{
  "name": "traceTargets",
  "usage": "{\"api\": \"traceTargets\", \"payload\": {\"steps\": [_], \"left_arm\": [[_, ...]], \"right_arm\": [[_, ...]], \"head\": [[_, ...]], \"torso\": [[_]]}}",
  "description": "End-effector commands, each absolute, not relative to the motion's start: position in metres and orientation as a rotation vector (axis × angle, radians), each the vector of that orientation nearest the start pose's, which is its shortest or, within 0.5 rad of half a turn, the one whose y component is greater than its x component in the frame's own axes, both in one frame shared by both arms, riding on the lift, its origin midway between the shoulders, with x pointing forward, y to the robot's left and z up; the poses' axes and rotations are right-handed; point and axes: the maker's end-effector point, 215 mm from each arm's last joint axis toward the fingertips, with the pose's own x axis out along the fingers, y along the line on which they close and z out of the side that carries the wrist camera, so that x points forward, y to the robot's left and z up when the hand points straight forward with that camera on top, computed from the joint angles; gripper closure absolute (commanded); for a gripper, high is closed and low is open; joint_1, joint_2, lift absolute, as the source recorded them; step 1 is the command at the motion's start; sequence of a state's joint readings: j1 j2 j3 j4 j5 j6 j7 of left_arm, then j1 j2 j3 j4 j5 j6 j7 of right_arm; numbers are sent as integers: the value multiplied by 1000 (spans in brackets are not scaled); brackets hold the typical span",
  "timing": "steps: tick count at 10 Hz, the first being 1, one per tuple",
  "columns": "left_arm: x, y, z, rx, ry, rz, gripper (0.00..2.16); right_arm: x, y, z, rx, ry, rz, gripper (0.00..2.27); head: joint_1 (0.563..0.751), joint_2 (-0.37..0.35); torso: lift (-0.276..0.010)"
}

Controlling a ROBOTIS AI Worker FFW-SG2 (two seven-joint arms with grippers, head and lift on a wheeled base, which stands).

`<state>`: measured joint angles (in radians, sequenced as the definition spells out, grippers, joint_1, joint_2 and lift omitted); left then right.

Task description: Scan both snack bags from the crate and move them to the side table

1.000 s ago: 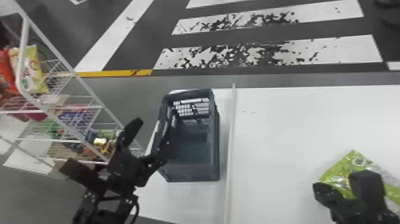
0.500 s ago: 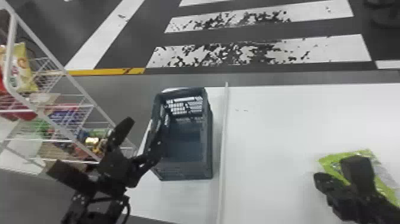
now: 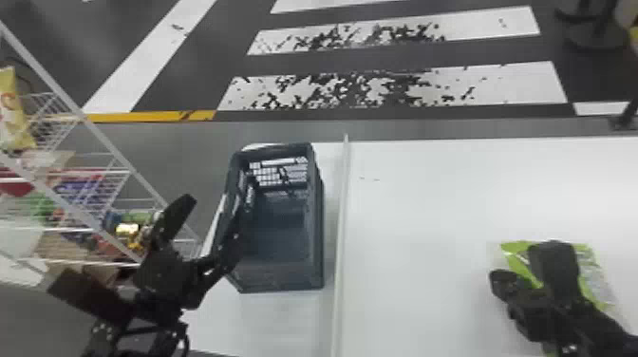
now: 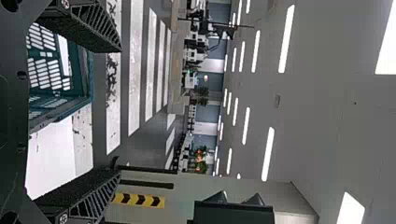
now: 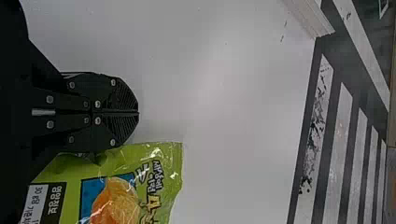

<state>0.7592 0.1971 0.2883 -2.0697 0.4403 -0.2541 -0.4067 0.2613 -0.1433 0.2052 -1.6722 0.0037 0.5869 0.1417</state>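
In the head view, a lime-green snack bag [image 3: 515, 249] lies on the white table [image 3: 451, 199] at right. My right gripper [image 3: 501, 283] is at its left side. The right wrist view has the gripper [image 5: 138, 113] shut, its fingertips meeting over bare table beside the green bag [image 5: 161, 186]. The dark blue crate [image 3: 280, 282] stands left of the ridge with its inner floor showing. Left of the crate, my left gripper [image 3: 121, 241] is spread open. In the left wrist view that gripper [image 4: 120, 111] holds nothing, and the crate [image 4: 88, 77] appears past its fingers.
At the left stands a white wire rack [image 3: 114, 154] with colourful snack packs on its shelves, close to the left gripper. A raised ridge [image 3: 339, 247] runs between the crate and the table surface at right. Striped floor lies beyond the far edge.
The head view has shifted, so the crate and rack sit farther left in it. The green bag has turned and lies less slanted, and my right gripper has stayed close to it.
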Motion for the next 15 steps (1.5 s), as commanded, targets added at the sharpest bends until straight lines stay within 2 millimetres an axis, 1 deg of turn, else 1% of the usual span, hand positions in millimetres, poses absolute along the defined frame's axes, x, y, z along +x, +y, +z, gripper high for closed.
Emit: {"api": "traceTargets", "payload": {"steps": [1,3,5,6,7,8,9,10,11,12,13,14,15], "left_arm": [[359,316,-304,-74,-79,-229,70],[358,314,-305,-76,-77,-235,70],[358,314,-305,-75,-78,-236,70],[358,314,-303,-75,-82,-233,70],[357,314,-304,-75,-79,-235,70],[356,314,-303,-74,-82,-235,70],[356,313,-303,-74,-85,-235,70],[356,312,-303,-76,-85,-237,70],[357,312,-302,-76,-87,-238,70],[359,310,-300,-78,-93,-240,70],[359,310,-298,-77,-97,-242,70],[360,309,-297,-77,-100,-242,70],[361,309,-294,-74,-104,-246,70]], "right_arm": [[406,-155,-596,-112,769,316,2246],[413,-164,-593,-88,764,297,2246],[416,-166,-591,-81,761,292,2246],[414,-167,-592,-81,764,290,2246],[413,-175,-594,-77,768,277,2246],[409,-176,-591,-66,762,276,2246],[405,-174,-577,-30,741,284,2246],[401,-172,-556,-4,716,288,2246],[399,-173,-527,33,675,285,2250],[400,-180,-499,56,636,278,2246],[399,-199,-479,75,604,250,2246],[401,-219,-463,94,572,221,2246],[401,-243,-461,85,553,182,2246]], "head": [[695,246],[695,234],[695,221],[695,217],[695,216],[695,211],[695,208],[695,206],[695,210],[695,210],[695,207],[695,192],[695,165]], "torso": [[-29],[-29],[-29],[-29],[-29],[-29],[-29],[-29],[-29],[-29],[-29],[-29],[-29]]}}
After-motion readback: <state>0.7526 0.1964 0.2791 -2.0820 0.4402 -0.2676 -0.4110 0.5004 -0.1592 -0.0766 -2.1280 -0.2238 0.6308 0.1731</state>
